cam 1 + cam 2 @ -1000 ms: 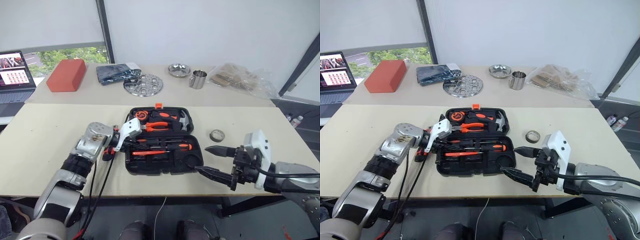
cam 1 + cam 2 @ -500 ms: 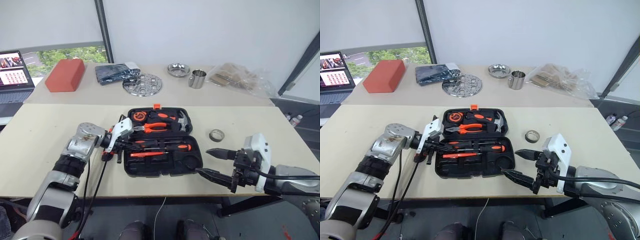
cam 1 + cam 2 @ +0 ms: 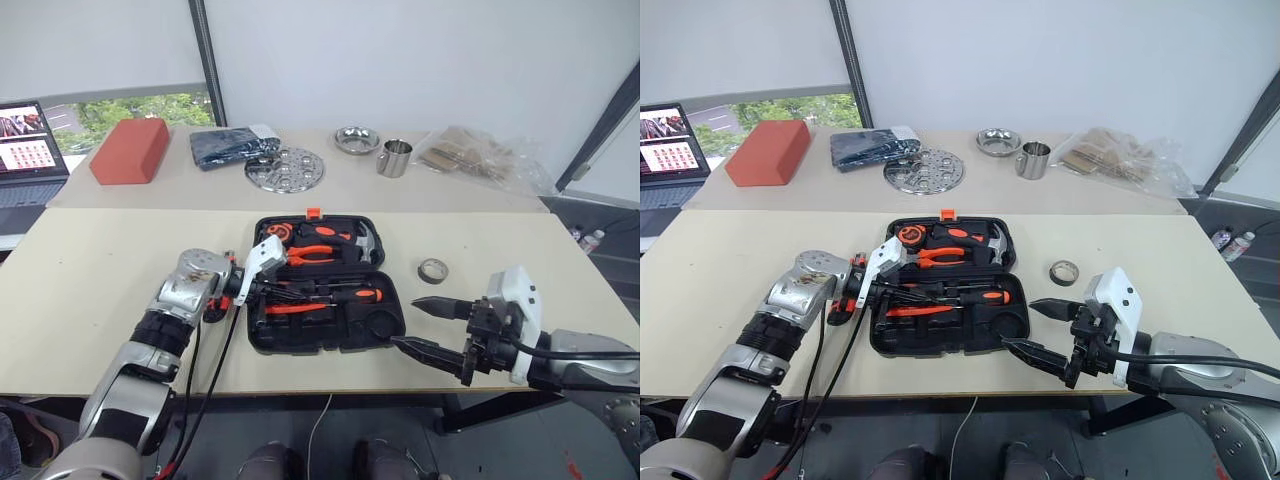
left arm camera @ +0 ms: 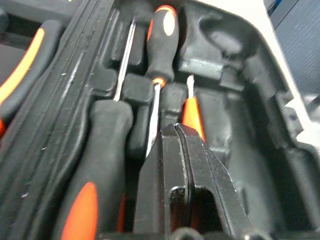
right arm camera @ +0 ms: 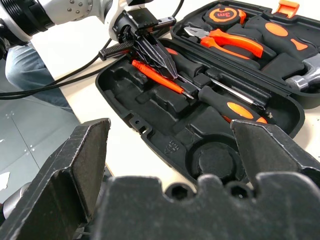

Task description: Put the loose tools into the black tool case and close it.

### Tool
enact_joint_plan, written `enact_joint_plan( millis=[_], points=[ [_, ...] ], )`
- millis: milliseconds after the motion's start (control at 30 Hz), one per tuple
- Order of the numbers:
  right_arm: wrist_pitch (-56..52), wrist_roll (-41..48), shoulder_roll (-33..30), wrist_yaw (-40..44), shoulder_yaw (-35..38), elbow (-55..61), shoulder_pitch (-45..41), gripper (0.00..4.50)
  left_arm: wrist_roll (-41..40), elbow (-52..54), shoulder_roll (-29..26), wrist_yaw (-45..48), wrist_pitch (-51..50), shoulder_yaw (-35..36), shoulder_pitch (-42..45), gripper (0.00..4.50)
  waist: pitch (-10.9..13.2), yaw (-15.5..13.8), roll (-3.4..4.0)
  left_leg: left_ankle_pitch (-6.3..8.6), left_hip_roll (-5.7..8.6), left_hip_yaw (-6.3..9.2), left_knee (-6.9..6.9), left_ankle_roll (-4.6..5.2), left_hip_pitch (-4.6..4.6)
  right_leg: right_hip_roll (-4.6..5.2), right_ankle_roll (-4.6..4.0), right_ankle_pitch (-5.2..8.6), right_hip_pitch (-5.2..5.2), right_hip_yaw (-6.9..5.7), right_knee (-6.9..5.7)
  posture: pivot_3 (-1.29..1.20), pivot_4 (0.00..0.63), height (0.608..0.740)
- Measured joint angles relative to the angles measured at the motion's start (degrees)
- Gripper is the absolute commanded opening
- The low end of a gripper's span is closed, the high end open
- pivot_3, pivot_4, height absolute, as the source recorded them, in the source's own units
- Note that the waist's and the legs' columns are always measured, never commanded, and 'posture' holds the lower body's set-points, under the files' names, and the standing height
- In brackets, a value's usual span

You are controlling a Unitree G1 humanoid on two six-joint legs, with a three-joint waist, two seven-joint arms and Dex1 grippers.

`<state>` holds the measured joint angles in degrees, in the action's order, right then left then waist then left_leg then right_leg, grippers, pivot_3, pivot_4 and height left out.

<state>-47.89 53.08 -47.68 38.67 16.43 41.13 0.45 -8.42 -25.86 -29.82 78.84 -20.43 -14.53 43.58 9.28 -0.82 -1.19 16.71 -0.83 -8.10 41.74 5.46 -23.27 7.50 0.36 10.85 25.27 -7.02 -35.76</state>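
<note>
Left eye view | left tool [image 3: 283, 291] pressed together, shifted rightward over black tool case [image 3: 325, 322] | right tool [image 3: 428, 323] spread, unmoved | tape roll [image 3: 434, 270] remains on desk [image 3: 90, 270]

Even, bright daylight with soft shadows; the left wrist view is blurred up close.

Looks like an office or lab test room: pale worktables [image 3: 90, 270] against a plain white wall [image 3: 420, 60], roller-blind window [image 3: 100, 45] beyond the tables, open laptop [image 3: 30, 150] at the far table's left end, odd props scattered nearby.
</note>
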Motion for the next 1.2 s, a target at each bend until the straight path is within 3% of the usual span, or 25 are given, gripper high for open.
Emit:
enact_joint_plan(
  millis=[333,733,1200],
  points=[
    [0.01,-0.02,0.46,-0.3,-0.02,0.22,0.55,4.5,0.0,6.46,-3.42,-0.19,2.21,0.83,-4.92,0.03,-0.06,0.25,0.1,0.04,-0.02,0.02,-0.06,-0.06,0.09,0.02,-0.03,0.03,-0.01,0.03,0.01,0.0,0.15,0.734],
    [0.01,-0.06,0.5,-0.22,-0.14,0.2,0.68,4.5,-5.59,4.93,-1.72,-0.63,-6.3,4.47,-2.53,0.03,-0.04,-0.05,0.08,0.04,0.0,0.03,-0.04,-0.06,-0.01,0.01,0.01,0.03,0.0,-0.01,0.01,0.0,0.15,0.734],
    [0.01,-0.09,0.5,-0.49,-0.68,0.32,0.7,4.5,-5.12,11.29,-1.57,-1.37,-3.22,2.16,-8.75,0.03,-0.06,-0.05,0.1,0.04,0.0,0.06,-0.05,-0.07,0.08,0.07,0.0,0.03,-0.05,0.01,0.02,0.0,0.15,0.734]
  ],
)
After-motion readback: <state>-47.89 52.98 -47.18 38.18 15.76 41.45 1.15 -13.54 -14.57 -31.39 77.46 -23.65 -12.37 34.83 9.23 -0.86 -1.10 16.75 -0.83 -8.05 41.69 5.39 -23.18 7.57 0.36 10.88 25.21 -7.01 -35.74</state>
